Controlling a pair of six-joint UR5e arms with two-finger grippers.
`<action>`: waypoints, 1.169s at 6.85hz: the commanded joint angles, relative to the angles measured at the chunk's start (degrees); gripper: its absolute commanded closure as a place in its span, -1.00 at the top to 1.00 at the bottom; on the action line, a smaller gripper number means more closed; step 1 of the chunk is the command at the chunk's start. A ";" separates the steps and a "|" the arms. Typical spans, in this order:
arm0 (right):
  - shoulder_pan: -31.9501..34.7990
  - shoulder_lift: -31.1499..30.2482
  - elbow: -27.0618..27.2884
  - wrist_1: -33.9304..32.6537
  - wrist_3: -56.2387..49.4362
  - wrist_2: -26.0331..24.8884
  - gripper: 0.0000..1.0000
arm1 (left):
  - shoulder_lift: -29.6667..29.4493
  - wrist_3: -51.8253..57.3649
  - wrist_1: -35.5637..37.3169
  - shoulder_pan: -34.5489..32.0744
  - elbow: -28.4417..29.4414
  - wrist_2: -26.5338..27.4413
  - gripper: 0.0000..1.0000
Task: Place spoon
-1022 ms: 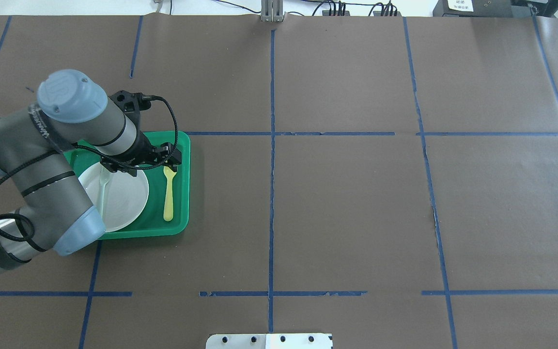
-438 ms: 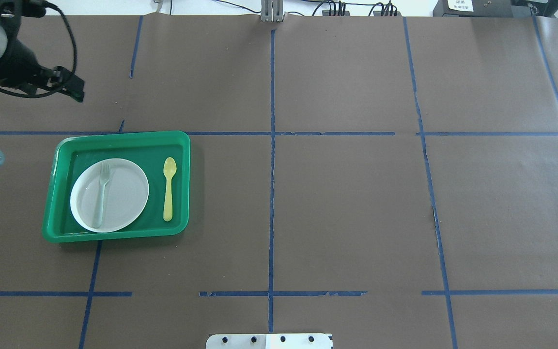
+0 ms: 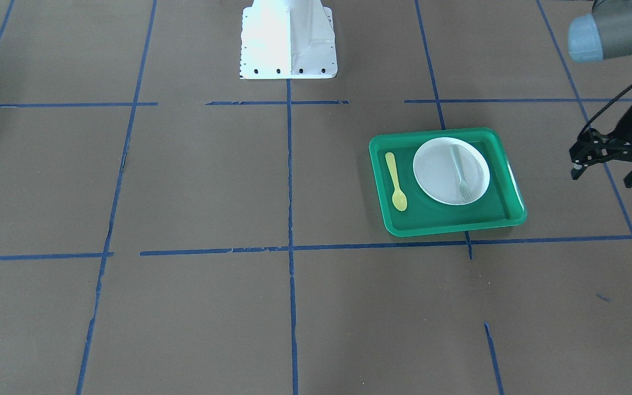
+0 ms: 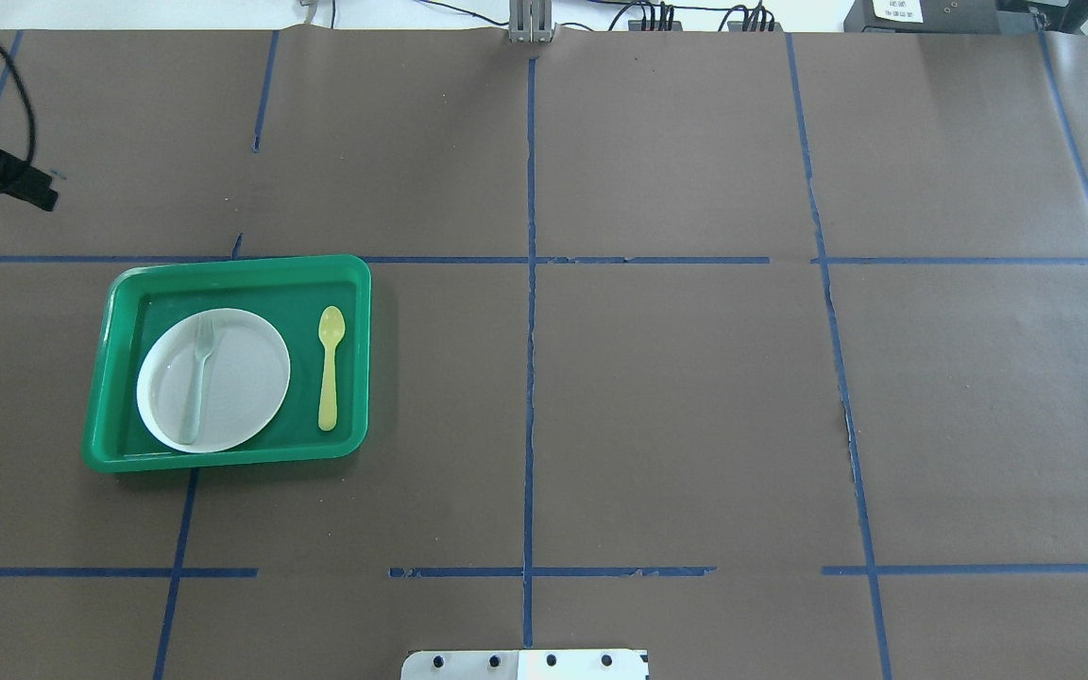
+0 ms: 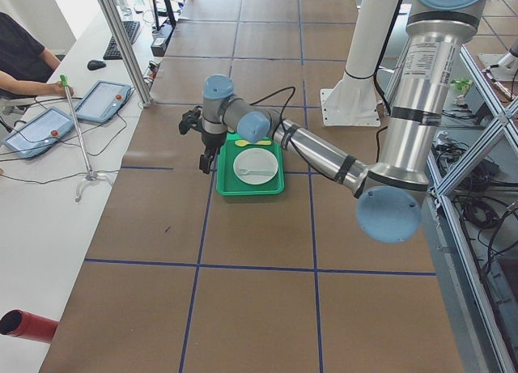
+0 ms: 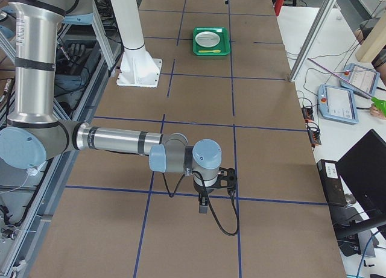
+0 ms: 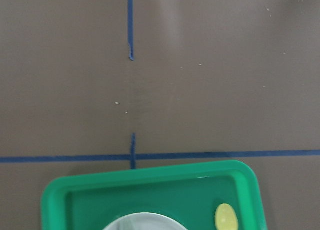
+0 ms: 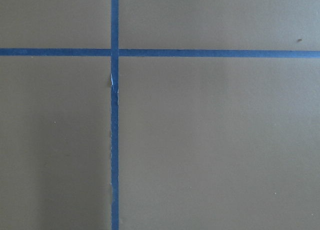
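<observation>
The yellow spoon [image 4: 330, 368] lies in the green tray [image 4: 242, 264], to the right of the white plate [image 4: 242, 378], bowl toward the far side. It also shows in the front view [image 3: 396, 181] and at the bottom edge of the left wrist view [image 7: 226, 217]. My left gripper [image 3: 604, 175] is open and empty, raised off to the tray's left, beyond its far corner; only its tip [image 4: 34, 196] shows overhead. My right gripper [image 6: 204, 205] hangs over bare table far from the tray; I cannot tell whether it is open or shut.
A pale grey-green fork [image 4: 196, 378] lies on the plate. The white robot base [image 3: 288, 38] stands at the table's near middle. Blue tape lines grid the brown table cover. An operator's desk with tablets [image 5: 48, 122] is beside the table.
My left arm has risen from over the tray and swung away to the far left. The spoon lies where it was, uncovered now.
</observation>
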 commanded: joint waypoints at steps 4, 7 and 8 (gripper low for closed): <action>0.00 0.00 0.00 0.09 0.00 0.00 1.00 | 5.37 13.70 3.17 -15.69 11.84 -6.79 1.00; 0.00 0.00 0.00 0.00 0.00 0.00 1.00 | 5.55 13.69 9.71 -16.60 11.48 -6.88 1.00; 0.00 0.00 0.00 0.00 0.00 0.00 1.00 | 5.55 13.69 10.93 -16.59 11.57 -6.88 1.00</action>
